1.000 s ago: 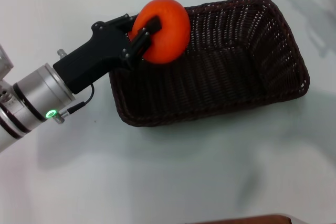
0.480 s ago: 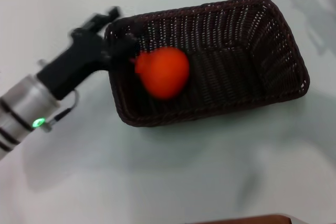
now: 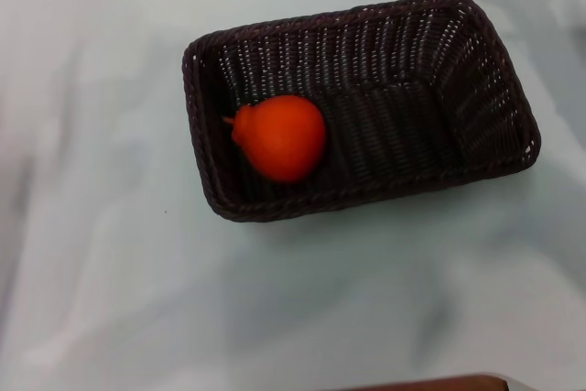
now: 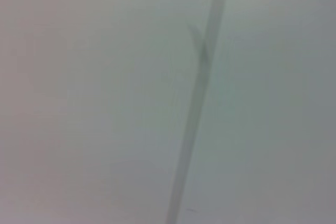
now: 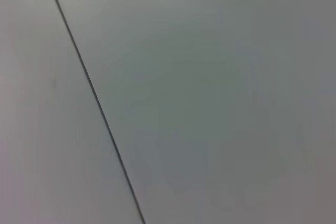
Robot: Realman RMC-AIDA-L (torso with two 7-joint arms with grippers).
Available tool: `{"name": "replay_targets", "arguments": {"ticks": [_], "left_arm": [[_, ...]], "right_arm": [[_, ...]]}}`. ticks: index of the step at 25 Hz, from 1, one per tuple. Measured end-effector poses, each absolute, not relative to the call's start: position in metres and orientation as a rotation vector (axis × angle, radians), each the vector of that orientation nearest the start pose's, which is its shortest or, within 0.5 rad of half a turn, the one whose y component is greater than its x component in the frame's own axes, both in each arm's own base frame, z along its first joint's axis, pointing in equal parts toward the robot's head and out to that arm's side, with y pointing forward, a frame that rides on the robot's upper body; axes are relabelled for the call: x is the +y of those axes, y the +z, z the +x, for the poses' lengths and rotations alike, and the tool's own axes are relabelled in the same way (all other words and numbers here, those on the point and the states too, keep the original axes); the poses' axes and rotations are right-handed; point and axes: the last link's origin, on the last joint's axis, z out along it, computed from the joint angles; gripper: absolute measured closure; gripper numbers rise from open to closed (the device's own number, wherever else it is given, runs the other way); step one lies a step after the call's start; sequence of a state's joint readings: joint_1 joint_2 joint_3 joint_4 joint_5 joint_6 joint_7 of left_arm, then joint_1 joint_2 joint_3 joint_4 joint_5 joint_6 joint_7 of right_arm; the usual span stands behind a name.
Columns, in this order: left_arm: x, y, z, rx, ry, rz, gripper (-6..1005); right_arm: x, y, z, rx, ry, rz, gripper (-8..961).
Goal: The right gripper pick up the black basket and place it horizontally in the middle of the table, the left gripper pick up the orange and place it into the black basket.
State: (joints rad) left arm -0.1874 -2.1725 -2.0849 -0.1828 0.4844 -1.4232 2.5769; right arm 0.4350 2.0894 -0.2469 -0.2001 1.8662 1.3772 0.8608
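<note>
The black basket (image 3: 476, 89) lies lengthwise across the middle of the white table (image 3: 110, 299) in the head view. The orange (image 3: 282, 137) rests inside the basket at its left end, its pointed stem end toward the left wall. Neither gripper shows in any view. The left wrist view shows only pale table surface with a blurred dark line (image 4: 197, 98). The right wrist view shows pale surface with a thin dark seam (image 5: 94, 98).
A brown edge (image 3: 430, 384) shows at the bottom of the head view. Faint shadows lie on the table at the far right and upper right.
The left gripper let go of the orange over the basket's left end and drew back to the left out of view. The orange dropped and now rests inside the basket.
</note>
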Motion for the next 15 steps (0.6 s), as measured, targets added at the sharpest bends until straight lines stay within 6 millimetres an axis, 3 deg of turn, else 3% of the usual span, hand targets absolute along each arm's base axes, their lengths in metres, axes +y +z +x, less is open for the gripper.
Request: {"name": "replay_targets", "arguments": {"ticks": [3,9,12,15], "left_arm": [[0.233,0.008,-0.363,-0.708,-0.988,-1.382,111],[0.226,0.009,-0.366,-0.701,-0.973,-1.365,110],[0.224,0.008,-0.366,-0.707,-0.969,-1.363,110],[0.223,0.006,-0.367,-0.710,-0.961,-1.364,110]], "right_arm": [[0.324,0.038,0.336,-1.569,-1.327,-0.733,413],[0.330,0.031,0.327,-1.601,-1.345,-0.688,363],[0.333,0.032,0.324,-1.605,-1.353,-0.665,155],[0.336,0.033,0.322,-1.604,-1.359,-0.650,155]]}}
